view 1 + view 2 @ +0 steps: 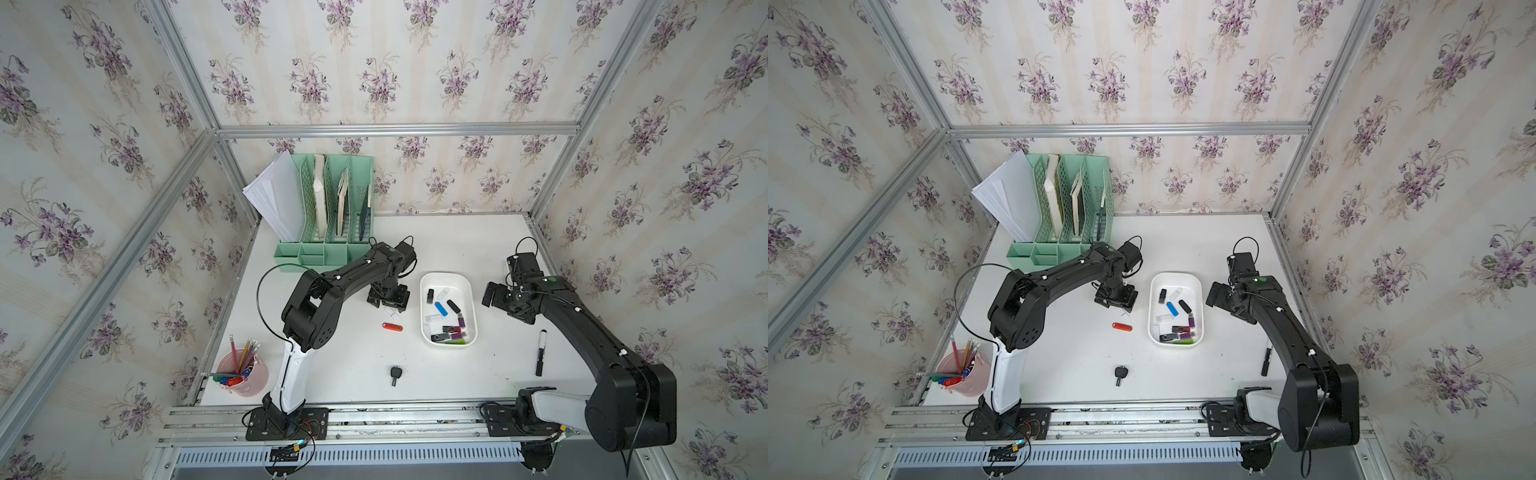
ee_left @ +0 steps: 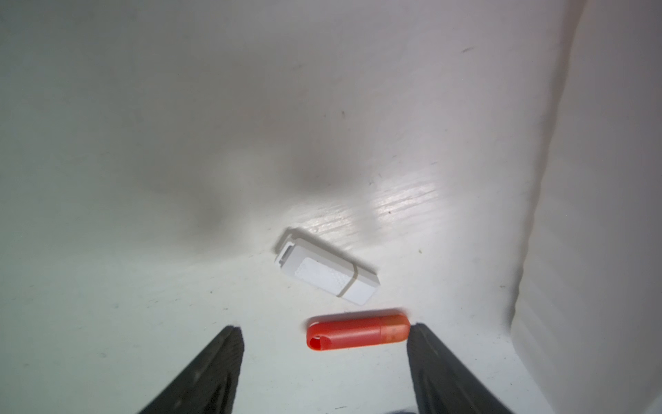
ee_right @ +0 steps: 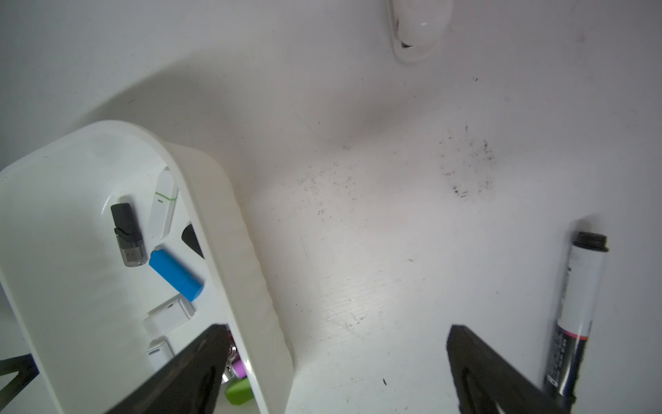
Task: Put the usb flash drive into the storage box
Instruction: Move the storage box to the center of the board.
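Note:
Two USB flash drives lie on the white table left of the storage box: a white one (image 1: 390, 311) (image 2: 327, 272) and a red one (image 1: 392, 327) (image 1: 1122, 326) (image 2: 358, 329). My left gripper (image 1: 388, 297) (image 1: 1116, 298) (image 2: 324, 328) hovers over them, open, gripping nothing; in the left wrist view the red drive lies between the fingertips, its cap end close to one of them. The storage box (image 1: 444, 274) (image 1: 1175, 274) (image 3: 215, 222), a shallow white tub, holds several drives. My right gripper (image 1: 505, 305) (image 1: 1225, 303) (image 3: 336, 329) stands open and empty beside the box's right wall.
A small black key-shaped item (image 1: 396, 375) lies near the front edge. A black and white marker (image 1: 541, 352) (image 3: 580, 304) lies right of the box. A pink pencil cup (image 1: 243, 374) stands front left, and a mint-green file organizer (image 1: 328, 208) stands at the back left.

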Robot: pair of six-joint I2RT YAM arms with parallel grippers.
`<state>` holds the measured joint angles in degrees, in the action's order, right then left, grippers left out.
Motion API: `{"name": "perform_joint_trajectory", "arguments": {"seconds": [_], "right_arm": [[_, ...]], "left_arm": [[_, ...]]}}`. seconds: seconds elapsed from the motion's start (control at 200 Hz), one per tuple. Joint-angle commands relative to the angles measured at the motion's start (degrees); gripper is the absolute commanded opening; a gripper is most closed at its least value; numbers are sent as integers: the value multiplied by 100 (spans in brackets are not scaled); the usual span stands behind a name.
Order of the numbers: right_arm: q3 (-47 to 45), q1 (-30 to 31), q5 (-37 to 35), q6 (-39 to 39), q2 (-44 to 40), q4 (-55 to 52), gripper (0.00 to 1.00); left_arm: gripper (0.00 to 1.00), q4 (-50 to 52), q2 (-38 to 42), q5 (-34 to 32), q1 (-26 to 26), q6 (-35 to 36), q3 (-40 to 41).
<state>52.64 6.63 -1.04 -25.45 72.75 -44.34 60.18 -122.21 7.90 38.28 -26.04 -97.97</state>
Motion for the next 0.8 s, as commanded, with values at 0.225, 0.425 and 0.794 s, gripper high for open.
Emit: {"name": "perform_joint_trajectory", "arguments": {"seconds": [0.225, 0.425, 0.794], "right_arm": [[141, 4, -29, 85, -59, -132, 100], [154, 3, 17, 101, -77, -137, 99], [141, -1, 20, 139, -121, -176, 99]], "left_arm": [[77, 4, -277, -243, 1, -116, 31], [79, -42, -362, -302, 4, -114, 109], [78, -165, -318, -184, 3, -176, 61]]}}
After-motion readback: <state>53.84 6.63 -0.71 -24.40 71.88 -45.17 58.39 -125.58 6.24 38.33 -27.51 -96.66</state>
